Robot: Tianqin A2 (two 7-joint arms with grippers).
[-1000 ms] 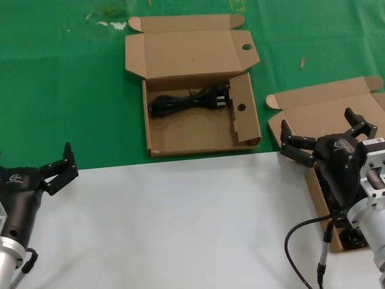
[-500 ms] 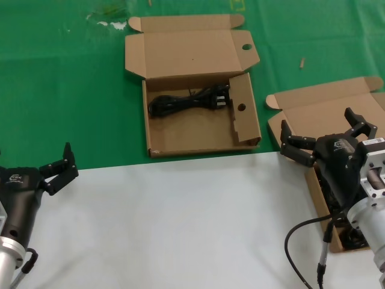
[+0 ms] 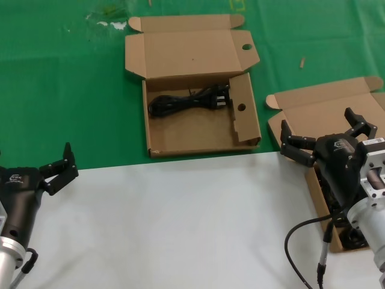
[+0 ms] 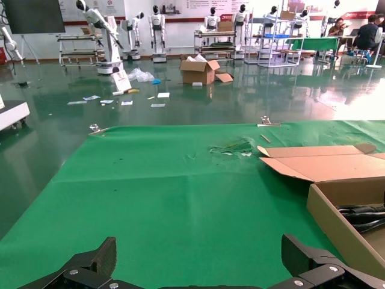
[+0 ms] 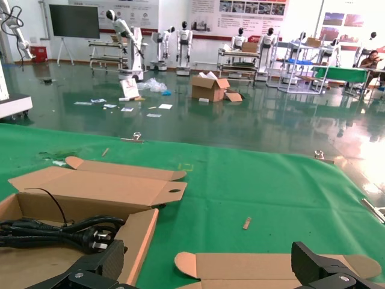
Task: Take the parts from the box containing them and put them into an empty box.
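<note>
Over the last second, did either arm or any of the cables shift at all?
Nothing visibly changed. The right end effector stays open above the box with the plain lid, the left end effector stays open at the white table's far edge, and the one cable still lies in the box with the holes.

No text, label, brand or number is readable; the far wall posters' [image 5: 234, 8] print is illegible.
</note>
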